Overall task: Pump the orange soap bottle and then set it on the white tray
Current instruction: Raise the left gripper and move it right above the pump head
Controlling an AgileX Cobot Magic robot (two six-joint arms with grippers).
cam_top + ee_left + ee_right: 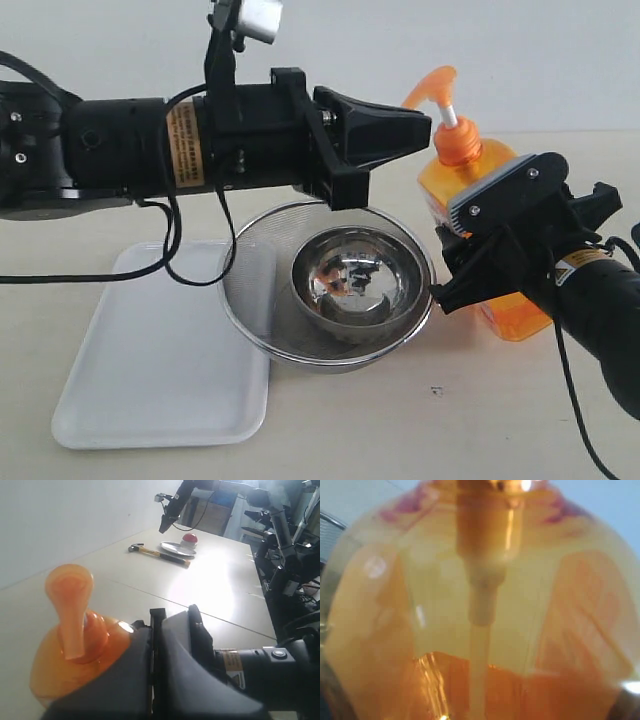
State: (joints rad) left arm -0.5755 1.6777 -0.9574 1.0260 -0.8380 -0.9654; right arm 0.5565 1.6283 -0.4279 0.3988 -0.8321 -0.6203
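Left gripper [420,133] horizontal (jaws closed)

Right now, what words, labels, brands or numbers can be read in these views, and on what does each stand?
Nothing is legible.
On the left arm, an orange sticker: print too small to read.
On the right arm, a yellow-and-black sticker: too small.
On the tall translucent orange soap bottle, the label: mostly hidden behind the right gripper.

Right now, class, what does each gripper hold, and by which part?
The right gripper holds the bottle by its body, jaws either side. The left gripper, jaws shut, holds nothing.
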